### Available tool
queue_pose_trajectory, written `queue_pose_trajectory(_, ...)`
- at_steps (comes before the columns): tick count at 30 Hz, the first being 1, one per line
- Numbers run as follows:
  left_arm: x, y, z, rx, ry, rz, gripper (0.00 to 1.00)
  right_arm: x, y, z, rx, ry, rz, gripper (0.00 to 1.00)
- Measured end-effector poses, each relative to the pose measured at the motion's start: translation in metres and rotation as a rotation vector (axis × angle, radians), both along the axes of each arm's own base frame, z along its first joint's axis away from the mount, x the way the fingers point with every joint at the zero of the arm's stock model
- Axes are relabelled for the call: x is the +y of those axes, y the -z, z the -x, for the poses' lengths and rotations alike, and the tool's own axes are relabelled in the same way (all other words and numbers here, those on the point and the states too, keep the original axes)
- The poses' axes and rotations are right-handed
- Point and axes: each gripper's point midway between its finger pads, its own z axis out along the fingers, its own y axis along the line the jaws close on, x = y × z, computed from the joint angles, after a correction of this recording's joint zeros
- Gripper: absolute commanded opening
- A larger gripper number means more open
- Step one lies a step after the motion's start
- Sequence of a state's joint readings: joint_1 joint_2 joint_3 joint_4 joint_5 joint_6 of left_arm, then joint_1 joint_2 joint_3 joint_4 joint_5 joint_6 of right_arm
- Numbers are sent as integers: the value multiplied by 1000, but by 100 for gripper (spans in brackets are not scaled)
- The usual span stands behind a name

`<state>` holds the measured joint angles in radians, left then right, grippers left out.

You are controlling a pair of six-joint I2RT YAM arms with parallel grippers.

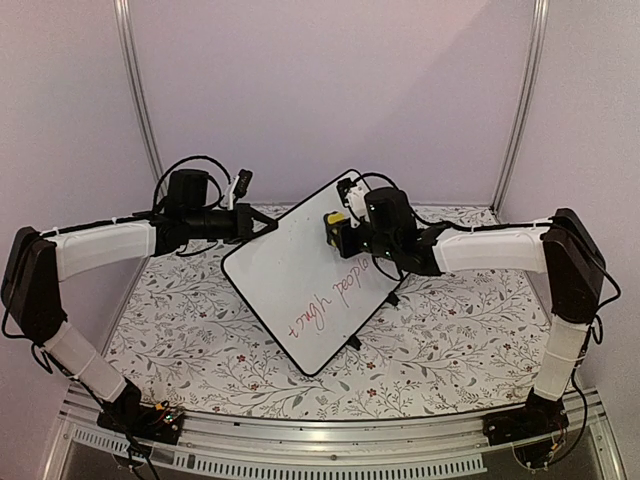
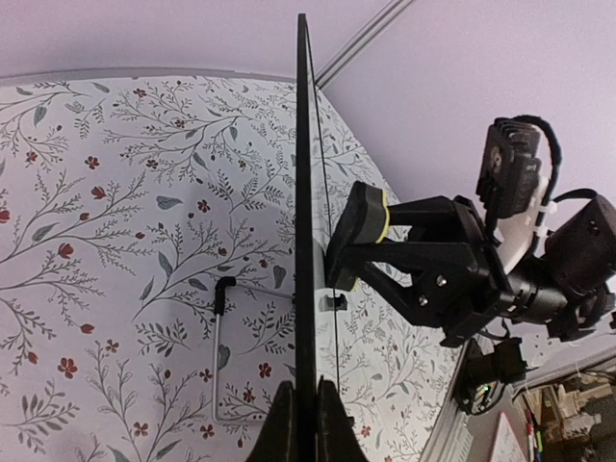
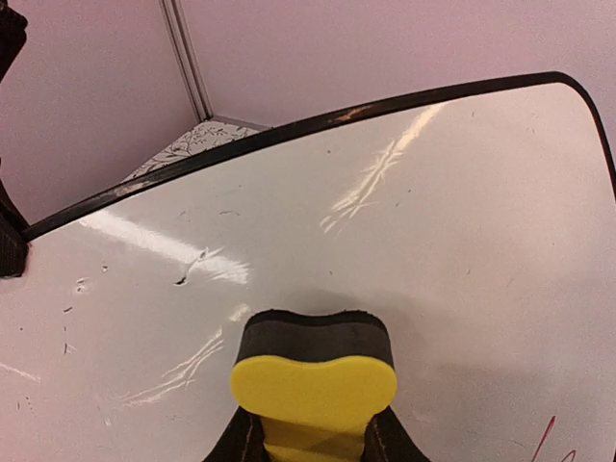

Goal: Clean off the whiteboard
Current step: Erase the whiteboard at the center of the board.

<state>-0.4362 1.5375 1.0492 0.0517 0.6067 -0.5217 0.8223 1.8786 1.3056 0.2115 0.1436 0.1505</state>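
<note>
The whiteboard (image 1: 290,280) stands tilted at mid-table, with red and dark handwriting (image 1: 325,300) on its lower right part. My left gripper (image 1: 262,228) is shut on the board's upper left edge. In the left wrist view the board (image 2: 304,173) is edge-on, pinched between my left gripper's (image 2: 304,423) jaws. My right gripper (image 1: 345,232) is shut on a yellow eraser (image 1: 336,221) with a dark felt face. The eraser (image 3: 313,371) presses against the upper part of the white face (image 3: 433,221). A bit of red writing (image 3: 551,433) shows at the lower right.
A floral tablecloth (image 1: 450,330) covers the table. A thin wire stand (image 2: 219,356) sticks out behind the board, and a black foot (image 1: 352,343) sits at its lower edge. Metal posts (image 1: 520,100) and pale walls close the back.
</note>
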Motion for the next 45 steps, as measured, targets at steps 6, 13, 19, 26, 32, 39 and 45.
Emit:
queue_pose_trajectory(6,0,0,0,-1,1,1,0,-14,20,13,36,6,13,0)
queue_pose_trajectory(13,-1,-1,0,-1,3,2,0,-21,29,20,59,12,20,0)
queue_pose_trajectory(19,-1,-1,1,-1,5,3,0,-21,27,19,60,15,23,0)
queue_pose_trajectory(26,-2,-2,1,-6,14,8,0,-6,-3,2,13,15,-1,0)
queue_pose_trajectory(32,-2,-3,2,-7,19,11,0,4,-34,-18,-42,27,-38,0)
queue_pose_trajectory(39,-2,-3,2,-7,19,12,0,-8,-36,-38,-50,64,-32,0)
queue_pose_trajectory(45,-1,-1,1,1,9,8,0,-17,-21,-40,-32,74,-17,0)
